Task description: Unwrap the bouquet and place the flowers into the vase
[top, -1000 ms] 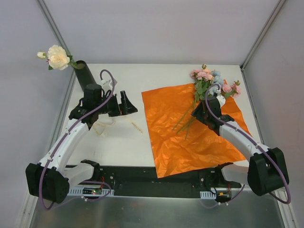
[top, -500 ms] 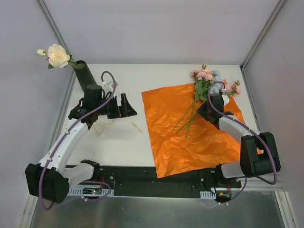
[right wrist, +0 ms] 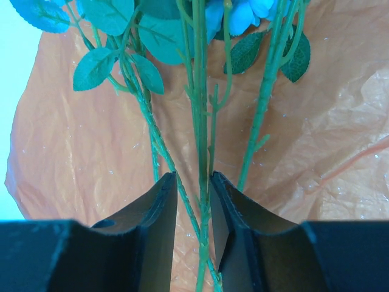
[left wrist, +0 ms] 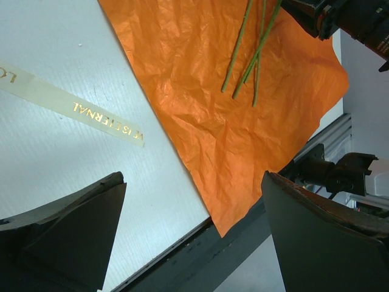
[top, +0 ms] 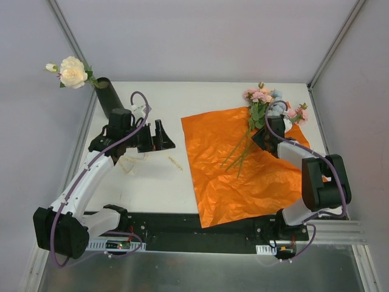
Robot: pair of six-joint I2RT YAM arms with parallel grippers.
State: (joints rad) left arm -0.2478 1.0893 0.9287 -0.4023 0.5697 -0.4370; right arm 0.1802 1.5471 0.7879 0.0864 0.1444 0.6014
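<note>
Where the orange wrapping paper (top: pixel 243 164) lies spread flat over the 3 o'clock half of the bench (top: pixel 152 188), the flowers (top: pixel 261 103) rest on its 1 o'clock corner. Their pink, peach and pale blue blooms overhang the far edge of the sheet. The long axis of the bunch runs from the blooms at 1 o'clock to the cut ends at 7 o'clock. The stems (top: pixel 240 155) fan slightly apart on the paper.

The right pincer (right wrist: pixel 193 182) stands over the stems just below the leaves. Its fingers (right wrist: pixel 161 207) are drawn close on either side of one upright stem, and a second stem crosses the narrow gap. Whether they press on a stem cannot be told.

The vase (top: pixel 109 97) stands at the 10 o'clock corner of the bench, well apart from the bunch. In the overhead view it appears to lean toward 11 o'clock. One cream rose (top: pixel 73 72) projects from its mouth.

The left pincer (top: pixel 159 135) sits at 4 o'clock from the vase, between vase and paper, with its jaws spread wide and nothing between them. A cream ribbon (left wrist: pixel 73 103) with gold lettering lies on the bare bench beside the paper's 9 o'clock edge.
</note>
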